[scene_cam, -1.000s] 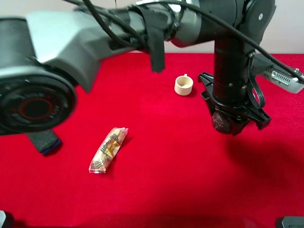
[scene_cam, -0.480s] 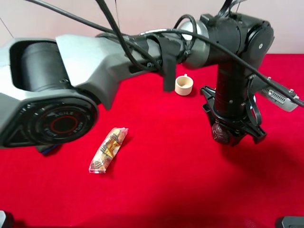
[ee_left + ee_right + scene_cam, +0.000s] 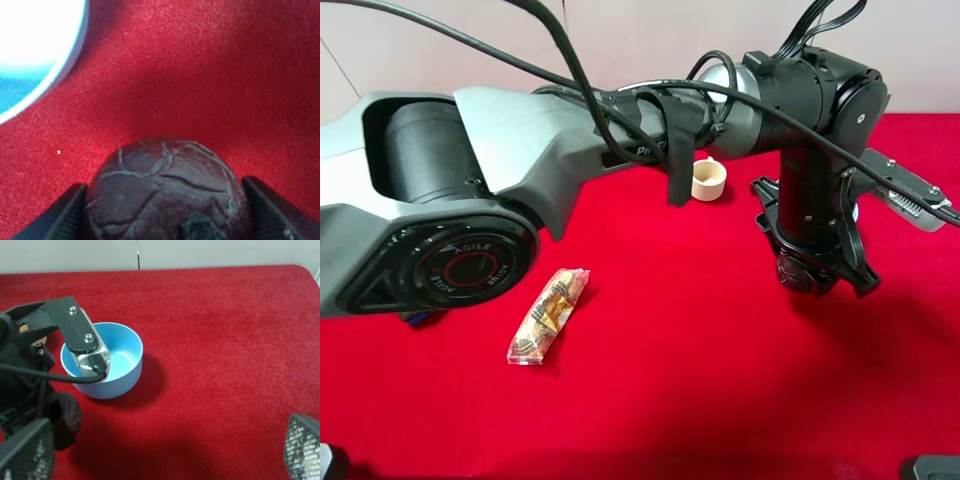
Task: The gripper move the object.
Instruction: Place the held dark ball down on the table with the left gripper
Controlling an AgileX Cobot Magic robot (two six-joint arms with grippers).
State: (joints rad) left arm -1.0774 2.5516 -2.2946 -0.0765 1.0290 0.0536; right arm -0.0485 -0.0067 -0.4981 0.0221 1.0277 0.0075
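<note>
My left gripper [image 3: 806, 282], a black two-fingered claw on the big grey arm that reaches across to the right, is shut on the dark maroon cracked ball [image 3: 794, 270]. It holds the ball low over the red cloth. In the left wrist view the ball [image 3: 165, 192] fills the space between the black fingers [image 3: 70, 212]. The right wrist view shows the ball [image 3: 67, 416] beside the blue bowl [image 3: 117, 362]. My right gripper [image 3: 160, 460] is open and empty, well back from the ball; only its mesh-padded fingertips [image 3: 25, 450] show.
A cream cup [image 3: 709, 180] stands behind the left arm. A clear snack packet [image 3: 548, 315] lies at the front left. The bowl's rim [image 3: 55, 60] is close to the ball. The left wrist camera bracket [image 3: 82, 340] hangs over the bowl.
The left arm has swung and its gripper has shifted a little right and lower, still holding the ball. The cup and packet have not moved.
</note>
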